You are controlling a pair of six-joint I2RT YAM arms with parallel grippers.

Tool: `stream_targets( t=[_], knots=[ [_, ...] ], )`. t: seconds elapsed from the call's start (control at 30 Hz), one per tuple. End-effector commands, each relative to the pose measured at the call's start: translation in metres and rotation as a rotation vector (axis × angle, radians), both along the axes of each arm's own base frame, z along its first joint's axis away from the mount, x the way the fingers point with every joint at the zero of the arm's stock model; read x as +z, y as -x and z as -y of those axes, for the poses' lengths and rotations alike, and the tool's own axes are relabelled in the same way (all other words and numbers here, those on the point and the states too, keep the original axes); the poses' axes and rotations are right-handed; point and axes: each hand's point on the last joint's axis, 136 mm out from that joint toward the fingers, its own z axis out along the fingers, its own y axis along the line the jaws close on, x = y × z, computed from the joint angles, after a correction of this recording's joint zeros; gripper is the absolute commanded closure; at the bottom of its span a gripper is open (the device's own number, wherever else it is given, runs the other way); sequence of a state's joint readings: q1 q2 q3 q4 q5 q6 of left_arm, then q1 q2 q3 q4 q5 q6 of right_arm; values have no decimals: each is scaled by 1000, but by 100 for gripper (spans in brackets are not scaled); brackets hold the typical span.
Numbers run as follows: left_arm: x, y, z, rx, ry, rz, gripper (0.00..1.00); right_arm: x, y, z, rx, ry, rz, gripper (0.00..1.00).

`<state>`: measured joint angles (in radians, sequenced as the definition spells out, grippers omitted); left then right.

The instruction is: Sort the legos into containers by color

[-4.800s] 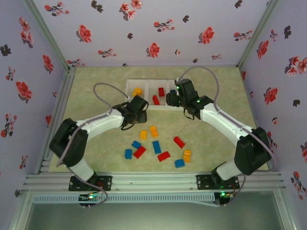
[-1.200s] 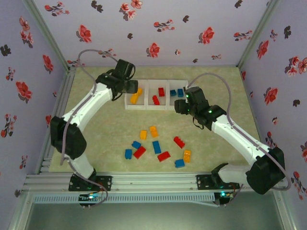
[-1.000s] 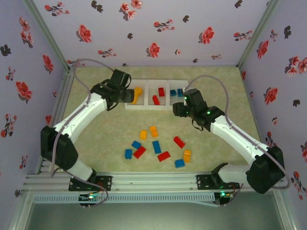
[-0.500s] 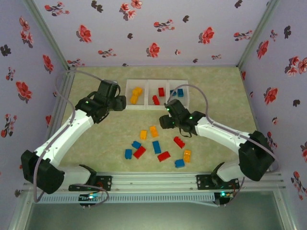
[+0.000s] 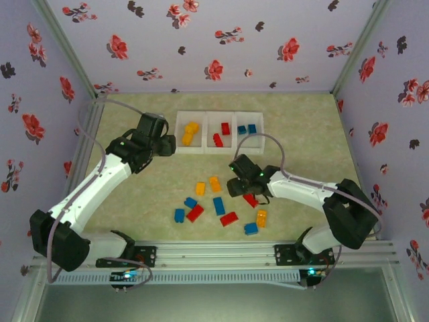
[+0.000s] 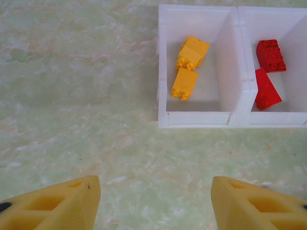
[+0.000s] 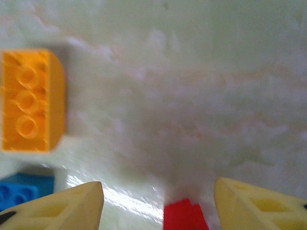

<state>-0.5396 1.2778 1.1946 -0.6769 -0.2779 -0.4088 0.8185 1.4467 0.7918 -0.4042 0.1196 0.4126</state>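
Red is your next pick: your right tool (image 7: 158,201), spread and empty, hovers over a red lego (image 7: 184,215) toward the near edge of the table (image 5: 151,194), so lower, pinch it, and carry it to the middle container (image 5: 220,151), while your left tool (image 6: 156,201) hangs spread and empty.

You face green marbled tabletop (image 5: 134,208); lavender walls (image 5: 201,40) with red and dark flowers enclose it behind, left, right; aluminium rail (image 5: 214,252) along its near edge.
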Motion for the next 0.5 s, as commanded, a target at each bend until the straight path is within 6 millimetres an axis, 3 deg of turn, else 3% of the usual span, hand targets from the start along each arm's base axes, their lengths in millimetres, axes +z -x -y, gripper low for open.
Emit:
stream_targets(
  t=[0.0, 0.47],
  knots=[
    [-6, 1, -4, 12, -30, -15, 37, -7, 17, 18, -37, 44, -35, 36],
    [-6, 3, -5, 12, -31, -17, 37, -21, 36, 34, -69, 75, -82, 39]
  ],
)
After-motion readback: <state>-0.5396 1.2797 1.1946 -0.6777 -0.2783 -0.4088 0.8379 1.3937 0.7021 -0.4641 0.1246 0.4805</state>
